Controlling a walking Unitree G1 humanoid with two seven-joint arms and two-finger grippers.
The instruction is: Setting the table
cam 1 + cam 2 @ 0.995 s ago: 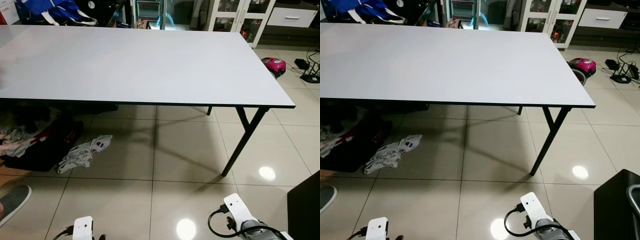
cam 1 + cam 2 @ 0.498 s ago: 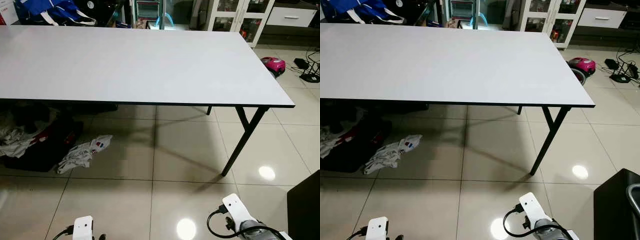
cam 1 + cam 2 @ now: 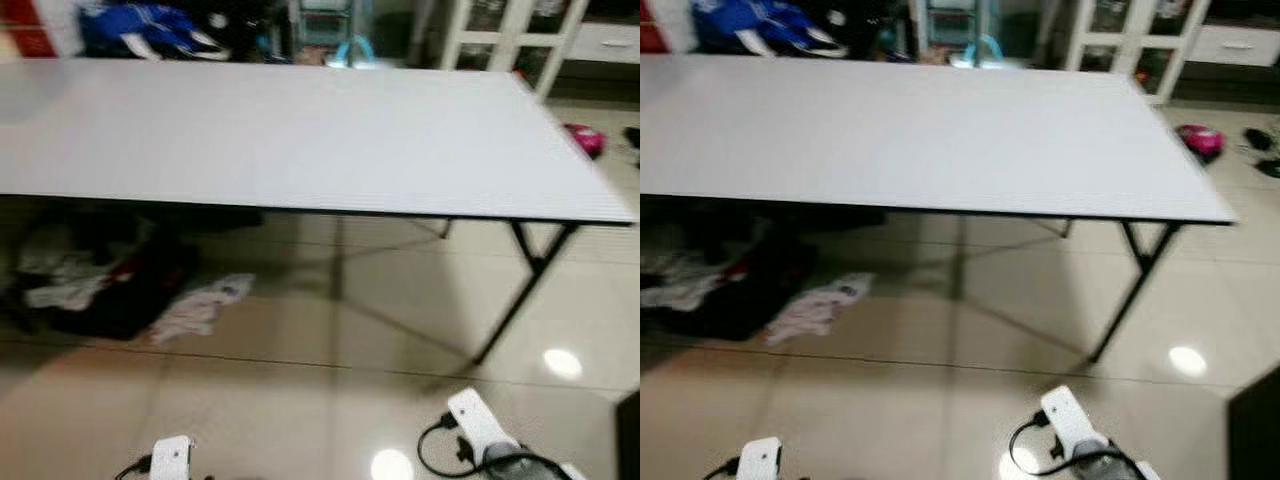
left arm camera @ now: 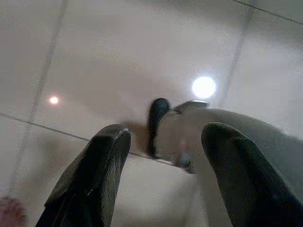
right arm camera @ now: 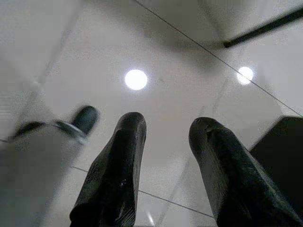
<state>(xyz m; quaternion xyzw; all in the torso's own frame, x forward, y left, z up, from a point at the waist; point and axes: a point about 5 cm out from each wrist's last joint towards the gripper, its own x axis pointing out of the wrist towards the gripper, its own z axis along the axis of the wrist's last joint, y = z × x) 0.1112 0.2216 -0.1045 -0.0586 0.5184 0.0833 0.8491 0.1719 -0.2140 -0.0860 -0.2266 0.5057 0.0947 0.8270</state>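
A long white table (image 3: 300,130) with a bare top and black folding legs (image 3: 525,290) stands ahead of me. Both arms hang low at the bottom of the eye views, the left wrist (image 3: 170,458) and the right wrist (image 3: 480,428) above the tiled floor. In the left wrist view my left gripper (image 4: 163,137) is open over the tiles, with nothing between its fingers. My right gripper (image 5: 165,125) is also open over the floor and holds nothing. The eye views are blurred.
A heap of clothes (image 3: 70,285) and a white cloth (image 3: 200,310) lie on the floor under the table's left part. A pink object (image 3: 583,138) sits on the floor at the right. White cabinets (image 3: 490,30) and a blue bag (image 3: 150,25) stand behind. A black object (image 3: 1255,430) is at lower right.
The whole picture has shifted right and blurred, so the camera has turned left. A shoe at the lower left one second ago is gone. Both arms still hang.
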